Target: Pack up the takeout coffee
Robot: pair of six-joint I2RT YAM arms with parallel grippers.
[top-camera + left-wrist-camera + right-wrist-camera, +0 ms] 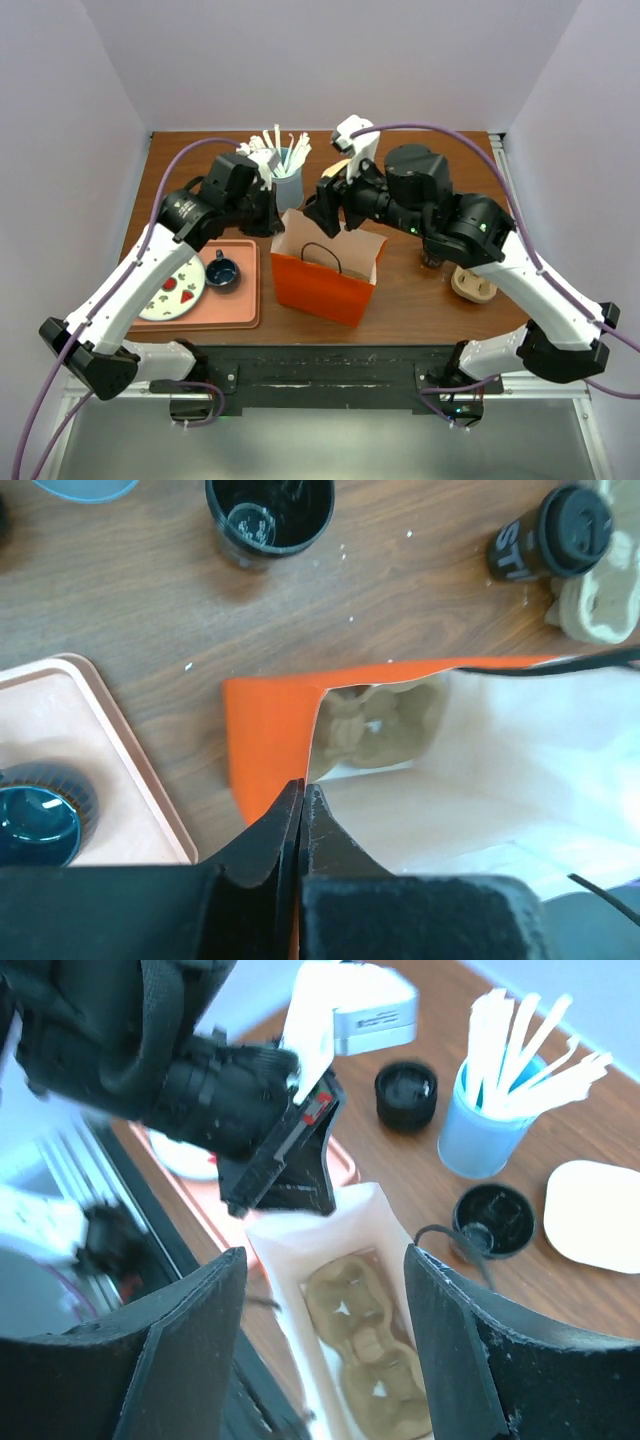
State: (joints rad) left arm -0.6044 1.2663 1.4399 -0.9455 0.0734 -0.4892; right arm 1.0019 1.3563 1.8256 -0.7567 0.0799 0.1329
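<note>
The takeout coffee (555, 532), a black lidded cup, stands on the table beside a cardboard cup carrier (600, 600). In the top view it is mostly hidden under my right arm (433, 260). The orange paper bag (322, 285) stands open at the table's middle with another cardboard carrier (372, 1360) lying on its bottom. My left gripper (302, 788) is shut on the bag's left rim (270, 730) and also shows in the top view (272, 218). My right gripper (324, 1255) is open and empty, just above the bag's mouth (328, 212).
A light blue tumbler of white straws (287, 182) stands behind the bag. Two open black cups (405, 1095) (495, 1220) and a white disc (598, 1215) are near it. A pink tray (235, 300) at the left holds a plate (172, 288) and a dark blue mug (221, 270).
</note>
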